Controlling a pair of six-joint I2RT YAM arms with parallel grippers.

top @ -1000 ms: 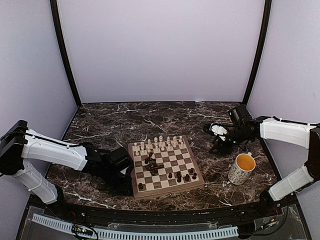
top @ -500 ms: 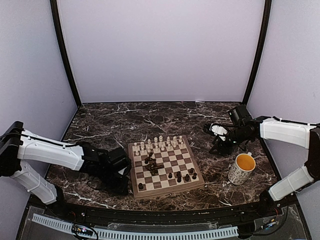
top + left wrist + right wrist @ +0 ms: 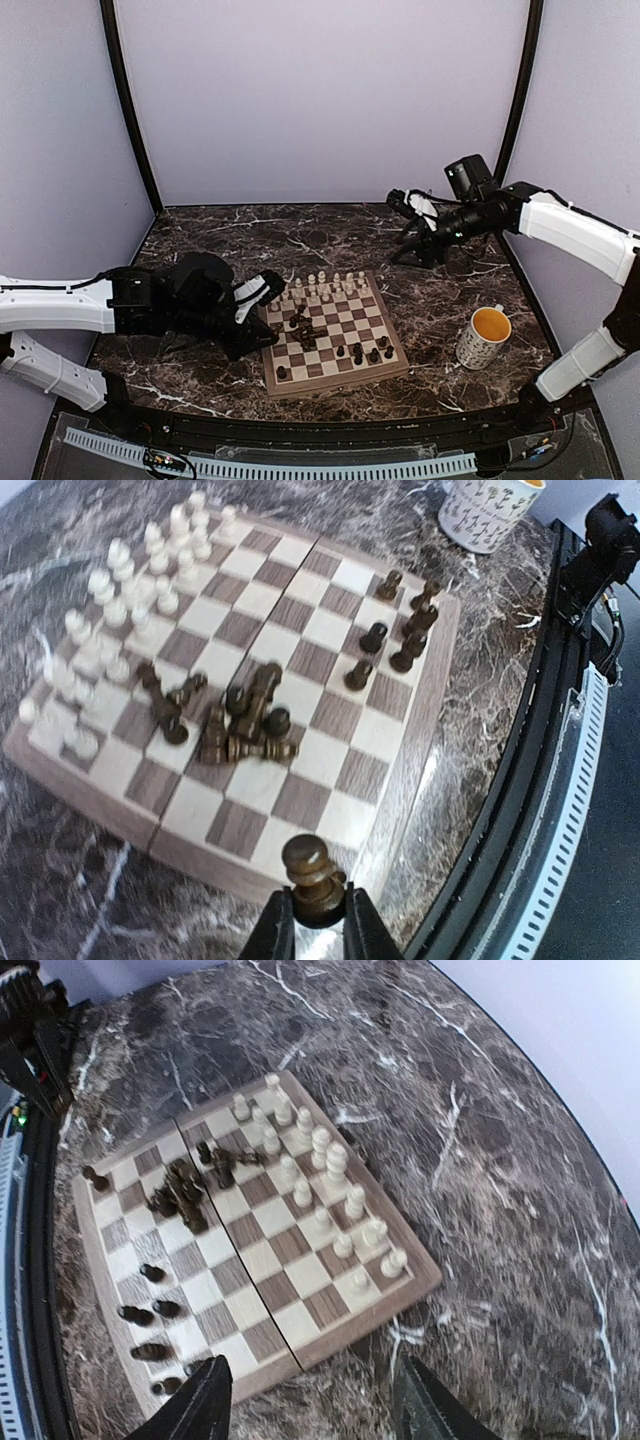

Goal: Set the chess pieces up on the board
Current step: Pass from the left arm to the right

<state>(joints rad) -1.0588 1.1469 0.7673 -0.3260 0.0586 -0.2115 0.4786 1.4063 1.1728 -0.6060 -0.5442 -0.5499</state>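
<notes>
Raised since a second ago, our left gripper [image 3: 311, 922] clamps an upright dark pawn [image 3: 312, 872], the board [image 3: 345, 815] at its three o'clock, while our right gripper [image 3: 310, 1410], farther off, gapes empty.

Dark marble table [image 3: 250, 240], white veins running all over it. Flat on it, near the front edge, lies the board [image 3: 315, 368]. Off to its right (not touching) stands a speckled mug [image 3: 483, 337], upright, yellow inside.

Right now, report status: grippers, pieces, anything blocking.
Left gripper shut on a dark piece at left edge of the board. Right gripper open, empty, high beyond the far right corner. Dark pieces heaped mid-board. Mug right of board, not obstructing.
</notes>
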